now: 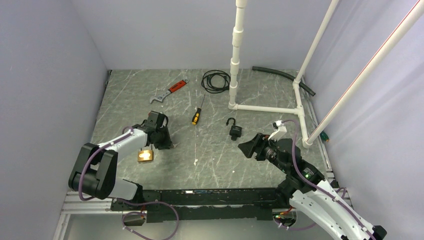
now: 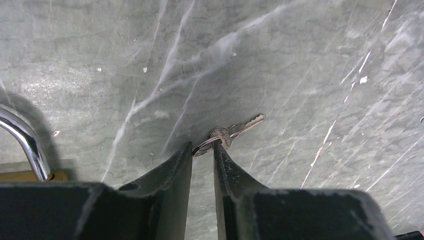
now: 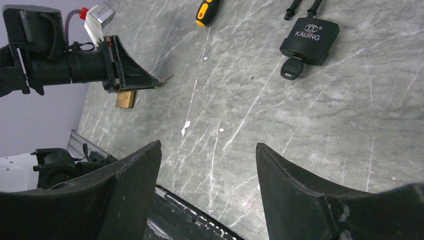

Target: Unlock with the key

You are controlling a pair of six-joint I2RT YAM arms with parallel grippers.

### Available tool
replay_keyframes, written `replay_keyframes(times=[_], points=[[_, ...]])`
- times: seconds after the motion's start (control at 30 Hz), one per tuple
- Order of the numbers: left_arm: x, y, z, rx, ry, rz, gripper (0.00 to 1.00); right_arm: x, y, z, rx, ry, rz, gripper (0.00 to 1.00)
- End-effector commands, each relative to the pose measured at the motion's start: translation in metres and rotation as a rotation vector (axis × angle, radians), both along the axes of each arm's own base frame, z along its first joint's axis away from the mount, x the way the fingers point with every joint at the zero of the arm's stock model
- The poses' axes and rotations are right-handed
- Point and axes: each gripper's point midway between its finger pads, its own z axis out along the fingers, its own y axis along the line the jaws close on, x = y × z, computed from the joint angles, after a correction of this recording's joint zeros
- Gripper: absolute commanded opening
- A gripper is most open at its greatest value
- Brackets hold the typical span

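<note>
A small silver key (image 2: 239, 130) on a wire ring (image 2: 205, 147) lies flat on the marble table. My left gripper (image 2: 202, 147) is down at it, open by a narrow gap, with the ring lying across between the two fingertips. A brass padlock (image 1: 145, 155) sits just beside that gripper, and its chrome shackle (image 2: 25, 140) shows at the left edge of the left wrist view. A black padlock (image 3: 309, 40) with its shackle open and a black-headed key (image 3: 291, 68) in it lies mid-table. My right gripper (image 3: 208, 150) hovers wide open and empty near the front.
A yellow-handled screwdriver (image 1: 196, 116), a red-handled wrench (image 1: 169, 91) and a coiled black cable (image 1: 215, 80) lie farther back. A white pipe frame (image 1: 265, 107) and a black hose (image 1: 282, 75) occupy the back right. Walls close in on three sides.
</note>
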Motion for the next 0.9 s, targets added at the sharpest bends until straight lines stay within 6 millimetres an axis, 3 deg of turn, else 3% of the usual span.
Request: replay_keyframes(times=[0.0, 0.4, 0.6, 0.73, 0.87], points=[[0.01, 0.0, 0.0, 0.01, -0.029, 0.01, 0.28, 0.004, 0.006, 0.016, 0.033, -0.043, 0.015, 0.72], [0.019, -0.004, -0.005, 0.009, -0.037, -0.024, 0.3, 0.004, 0.007, 0.013, 0.033, -0.039, 0.019, 0.72], [0.021, -0.008, -0.007, -0.004, -0.044, -0.042, 0.19, 0.003, 0.004, 0.01, 0.027, -0.034, 0.01, 0.72], [0.02, -0.011, -0.005, -0.022, -0.056, -0.056, 0.01, 0.002, 0.003, 0.008, 0.028, -0.032, 0.006, 0.72], [0.017, -0.012, -0.003, -0.037, -0.06, -0.055, 0.0, 0.002, 0.004, 0.007, 0.03, -0.029, 0.007, 0.72]])
